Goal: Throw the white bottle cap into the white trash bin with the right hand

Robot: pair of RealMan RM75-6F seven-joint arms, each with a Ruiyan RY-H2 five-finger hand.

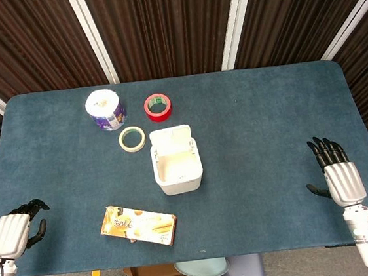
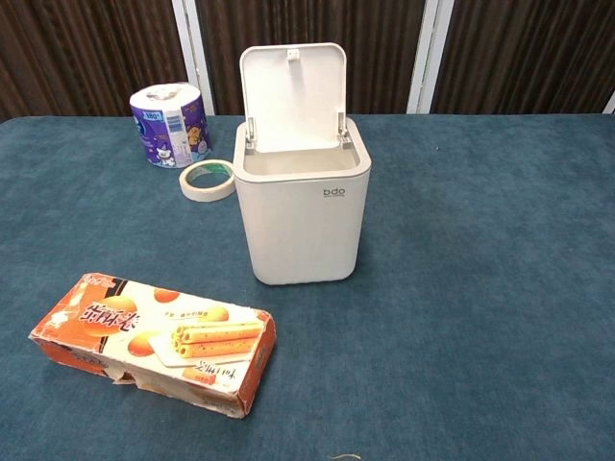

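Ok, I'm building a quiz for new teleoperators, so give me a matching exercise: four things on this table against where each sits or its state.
Things:
1. white trash bin
2. red tape roll
3. snack box
4. right hand

Places or states:
A. near the table's right edge, fingers spread, holding nothing
B. lid up, mid-table
C. lying flat near the front edge
D. beside the toilet paper roll

Pairs: 1-B, 2-D, 3-C, 4-A

place: robot lab | evidence: blue felt-covered table (image 1: 267,116); dark ribbed wall panels (image 1: 165,21) behind
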